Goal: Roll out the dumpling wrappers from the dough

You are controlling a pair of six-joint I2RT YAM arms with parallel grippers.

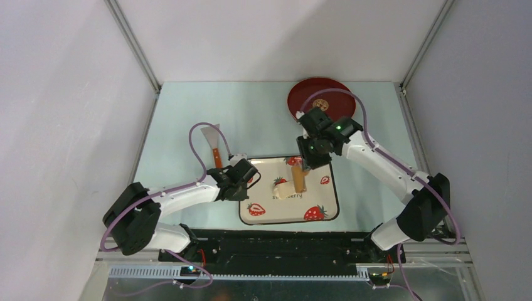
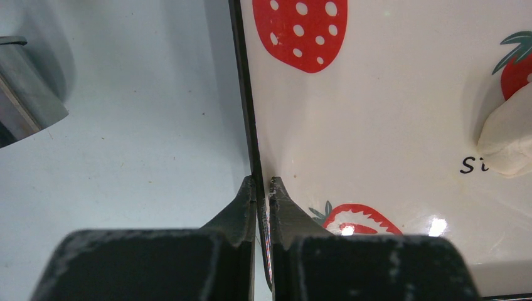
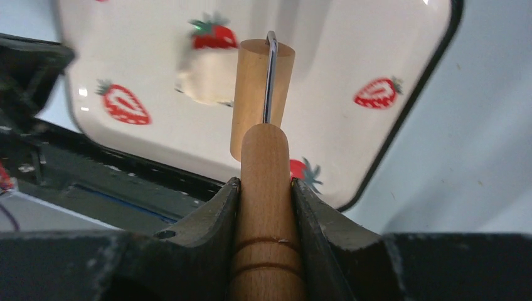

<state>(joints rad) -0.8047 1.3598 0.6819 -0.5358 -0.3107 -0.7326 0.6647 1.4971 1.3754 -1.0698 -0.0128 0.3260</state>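
Note:
The dough [image 1: 281,187] is a small cream-white lump on the strawberry-patterned plate [image 1: 317,197]. It also shows in the left wrist view [image 2: 509,139] and the right wrist view [image 3: 206,78]. My right gripper [image 1: 307,165] is shut on the handle of the tan wooden roller [image 3: 266,207]. The roller's drum [image 3: 261,88] hangs over the plate just right of the dough. My left gripper [image 2: 263,183] is shut on the plate's black left rim [image 2: 247,113], and it also shows in the top view [image 1: 246,178]. No dumpling wrapper is in view.
A red round tray [image 1: 300,94] with a gold emblem [image 1: 320,104] lies at the back right, behind my right wrist. A scraper with a steel blade and orange handle [image 1: 212,143] lies left of the plate. A steel piece [image 2: 25,94] lies on the table left of my left gripper.

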